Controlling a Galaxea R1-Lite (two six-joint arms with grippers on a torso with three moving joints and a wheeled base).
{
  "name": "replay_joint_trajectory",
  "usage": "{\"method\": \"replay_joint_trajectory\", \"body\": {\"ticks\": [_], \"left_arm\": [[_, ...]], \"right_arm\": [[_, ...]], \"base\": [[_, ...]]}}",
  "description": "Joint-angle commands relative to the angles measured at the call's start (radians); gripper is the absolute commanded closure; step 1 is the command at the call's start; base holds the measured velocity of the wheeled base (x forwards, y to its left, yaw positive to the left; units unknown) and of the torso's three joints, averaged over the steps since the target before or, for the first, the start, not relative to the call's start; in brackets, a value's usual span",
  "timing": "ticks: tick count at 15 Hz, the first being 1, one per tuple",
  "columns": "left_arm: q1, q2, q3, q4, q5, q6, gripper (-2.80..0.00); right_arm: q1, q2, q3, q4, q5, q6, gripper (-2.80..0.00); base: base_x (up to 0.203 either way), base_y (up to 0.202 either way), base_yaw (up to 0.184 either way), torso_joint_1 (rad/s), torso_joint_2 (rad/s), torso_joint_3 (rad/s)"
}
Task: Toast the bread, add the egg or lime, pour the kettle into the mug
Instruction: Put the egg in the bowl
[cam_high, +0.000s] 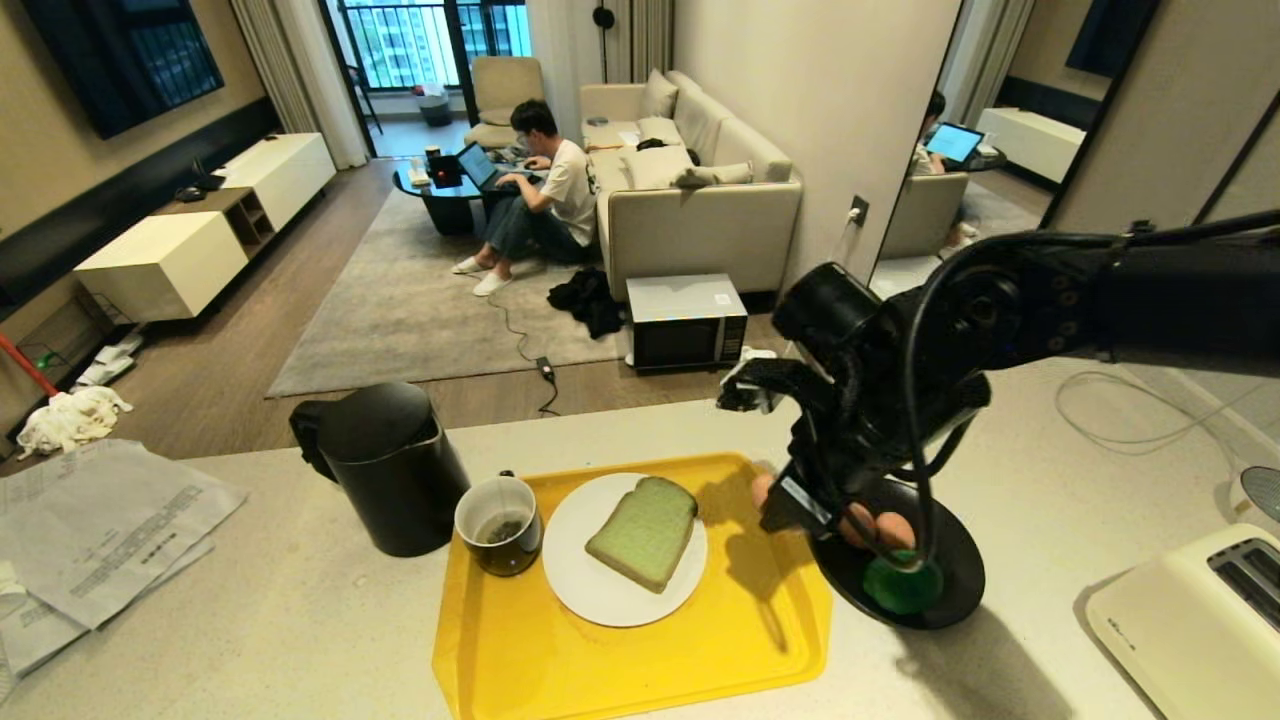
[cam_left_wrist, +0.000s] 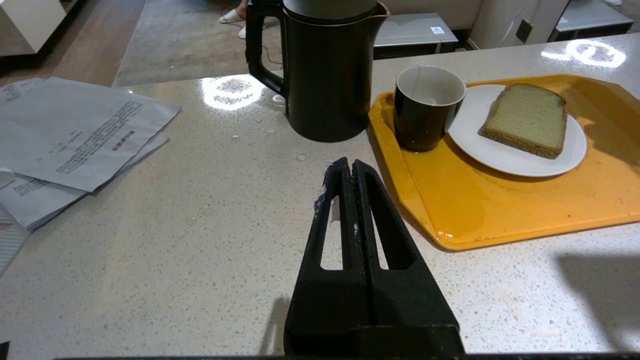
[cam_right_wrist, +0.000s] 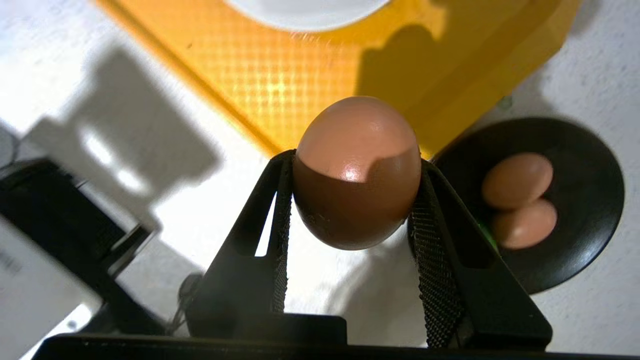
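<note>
My right gripper (cam_right_wrist: 356, 165) is shut on an egg (cam_right_wrist: 356, 145), held in the air over the counter between the yellow tray (cam_high: 620, 670) and the black plate (cam_high: 950, 580). In the head view that gripper (cam_high: 780, 505) hangs at the tray's right edge, the egg (cam_high: 762, 490) peeping out beside it. Two more eggs (cam_high: 880, 528) and the lime (cam_high: 903, 585) lie on the black plate. The bread (cam_high: 643, 532) lies on a white plate (cam_high: 600, 600) on the tray, next to the mug (cam_high: 499, 524). The kettle (cam_high: 390, 465) stands left of the tray. My left gripper (cam_left_wrist: 348, 167) is shut and empty, parked high over the counter.
A white toaster (cam_high: 1190, 620) stands at the counter's right front corner. Sheets of paper (cam_high: 90, 540) lie at the left. A cable (cam_high: 1120, 400) runs over the counter at the back right. Beyond the counter a person sits on the floor with a laptop.
</note>
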Motion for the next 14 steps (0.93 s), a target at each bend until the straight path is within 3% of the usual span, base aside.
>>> {"method": "replay_joint_trajectory", "body": {"ticks": [1,5,11,14], "left_arm": [[0.001,0.0,0.0,0.0,0.0,0.0,0.0],[0.001,0.0,0.0,0.0,0.0,0.0,0.0],[0.001,0.0,0.0,0.0,0.0,0.0,0.0],[0.001,0.0,0.0,0.0,0.0,0.001,0.0]], "right_arm": [[0.051,0.089,-0.004,-0.063,-0.06,0.023,0.0],[0.116,0.157,-0.027,-0.14,-0.138,0.037,0.0],[0.172,0.305,-0.184,-0.145,-0.248,0.085,0.0],[0.186,0.356,-0.191,-0.237,-0.303,0.08,0.0]], "base": [[0.0,0.0,0.0,0.0,0.0,0.0],[0.0,0.0,0.0,0.0,0.0,0.0],[0.0,0.0,0.0,0.0,0.0,0.0],[0.0,0.0,0.0,0.0,0.0,0.0]]}}
